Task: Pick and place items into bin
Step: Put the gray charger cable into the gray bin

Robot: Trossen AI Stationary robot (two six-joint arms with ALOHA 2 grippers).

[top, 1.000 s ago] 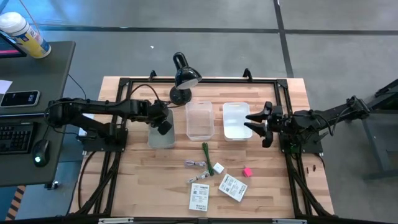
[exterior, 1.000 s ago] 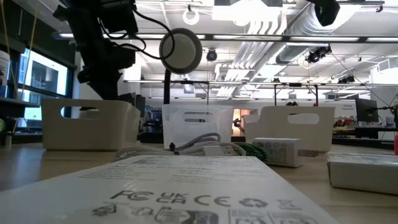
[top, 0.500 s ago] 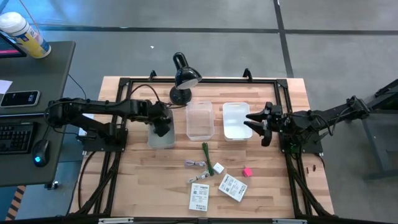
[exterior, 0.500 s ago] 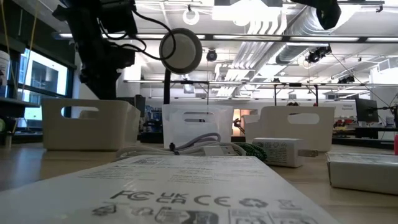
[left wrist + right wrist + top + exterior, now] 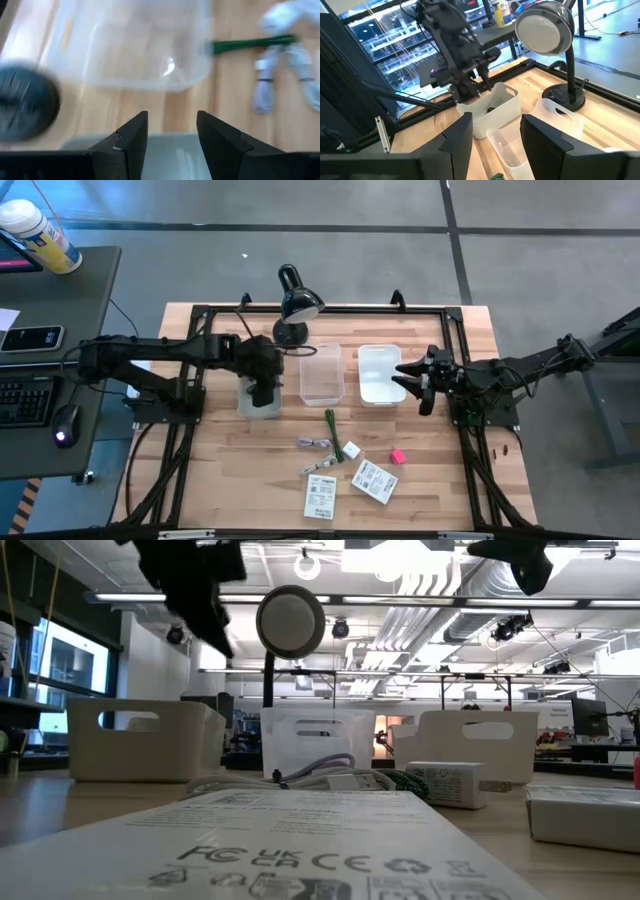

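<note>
3 bins stand in a row across the middle of the table [image 5: 220, 470]: a grey bin [image 5: 250, 404] on the left, a clear bin [image 5: 321, 372] in the middle and a white bin [image 5: 378, 373] on the right, with the black desk lamp [image 5: 296, 302] just behind the clear one. The left gripper [image 5: 263, 388] hangs over the grey bin with its fingers [image 5: 131, 139] apart and nothing between them; its wrist view looks past the grey rim to the clear bin and the items beyond. The right gripper [image 5: 418, 380] waits beside the white bin's right edge, fingers [image 5: 457, 139] spread and empty. All remaining items lie on the wood in front of the bins: the green cord bundle nearest the clear bin, a grey cord [image 5: 315, 444] just left of it, a second cord [image 5: 322, 467] below, the small white block [image 5: 351, 450] touching the bundle's near end, the pink cube [image 5: 397, 456] off to the right, and 2 white packets [image 5: 319, 498] [image 5: 374, 481] nearest the front edge. Something dark seems to lie inside the grey bin [image 5: 491, 109], though it is too small to identify.
</note>
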